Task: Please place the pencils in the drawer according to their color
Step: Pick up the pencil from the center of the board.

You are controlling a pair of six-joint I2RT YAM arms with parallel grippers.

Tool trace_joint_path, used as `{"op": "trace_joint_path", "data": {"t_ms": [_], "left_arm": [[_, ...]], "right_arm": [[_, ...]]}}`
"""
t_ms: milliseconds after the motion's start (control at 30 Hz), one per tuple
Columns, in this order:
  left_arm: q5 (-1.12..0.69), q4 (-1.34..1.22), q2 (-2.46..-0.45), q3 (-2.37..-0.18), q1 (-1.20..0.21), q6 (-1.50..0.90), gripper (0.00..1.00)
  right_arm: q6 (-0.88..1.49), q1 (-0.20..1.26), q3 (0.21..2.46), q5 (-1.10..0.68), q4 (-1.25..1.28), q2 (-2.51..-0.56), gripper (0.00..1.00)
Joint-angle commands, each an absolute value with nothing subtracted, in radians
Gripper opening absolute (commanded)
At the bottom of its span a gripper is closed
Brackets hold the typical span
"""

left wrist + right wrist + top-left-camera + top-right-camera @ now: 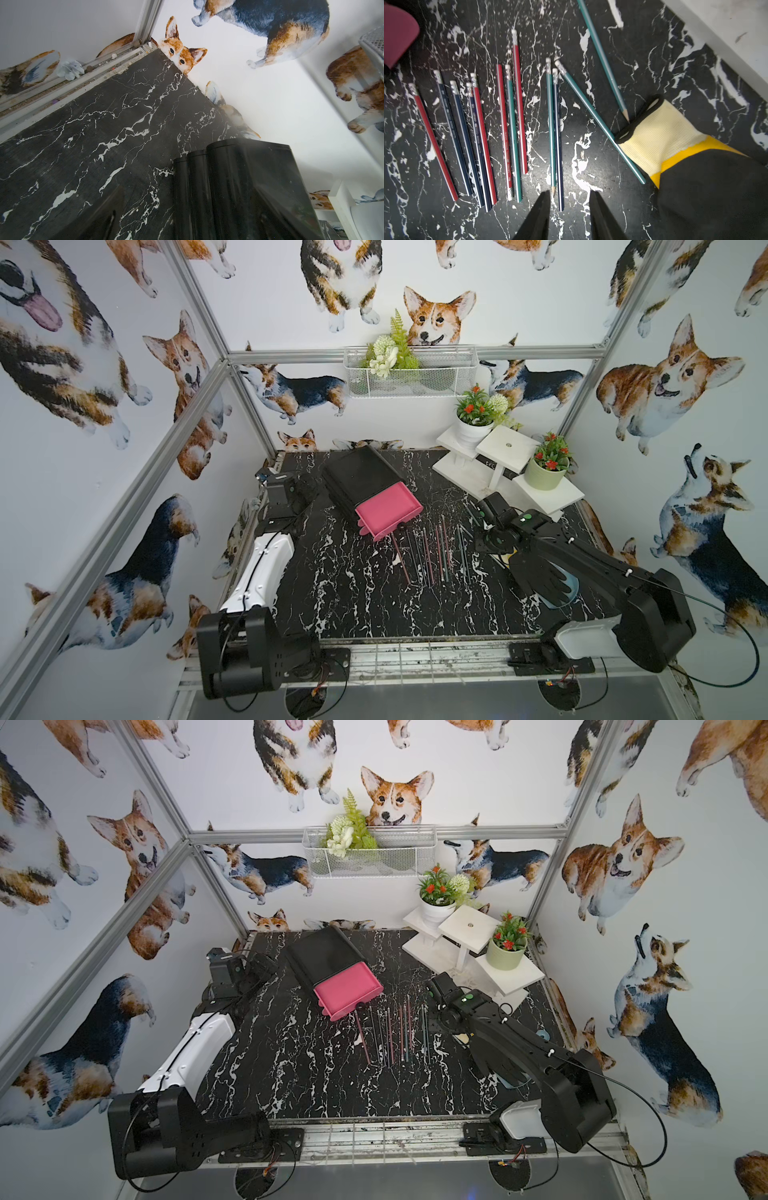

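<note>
From where I'm standing, the left arm (pixel 266 568) is leaning out from its mount at 7 o'clock towards 10 o'clock, elbow folded. The left gripper (pixel 308 488) is sitting low there, jaws spread wide. The right arm (pixel 590 556) is stretching from its mount at 5 o'clock towards 3 o'clock, its wrist bending over. The right gripper (pixel 570 194) is pointing steeply downward, its two black fingers (pixel 542 216) standing apart with a plain gap between them.

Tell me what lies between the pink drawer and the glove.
The pencils, red, navy and teal, lie in a row on the table between drawer and glove; the right wrist view shows it best.
</note>
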State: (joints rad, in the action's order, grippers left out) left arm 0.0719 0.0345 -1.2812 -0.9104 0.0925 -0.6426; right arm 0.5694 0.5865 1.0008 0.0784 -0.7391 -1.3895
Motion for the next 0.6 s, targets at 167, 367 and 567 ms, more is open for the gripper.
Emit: {"op": "trace_joint_path", "data": {"t_ms": [167, 367, 567], "left_arm": [[0.071, 0.039, -1.288, -0.92, 0.094, -0.632, 1.0], [0.068, 0.031, -1.299, -0.916, 0.097, -0.637, 1.0], [0.061, 0.029, -1.307, -0.921, 0.097, -0.638, 1.0]], "right_arm": [[0.383, 0.5, 1.06, 0.068, -0.804, -1.538, 0.28], [0.329, 0.425, 1.122, 0.046, -0.736, -1.646, 0.3], [0.264, 0.393, 1.228, 0.053, -0.702, -1.797, 0.34]]}}
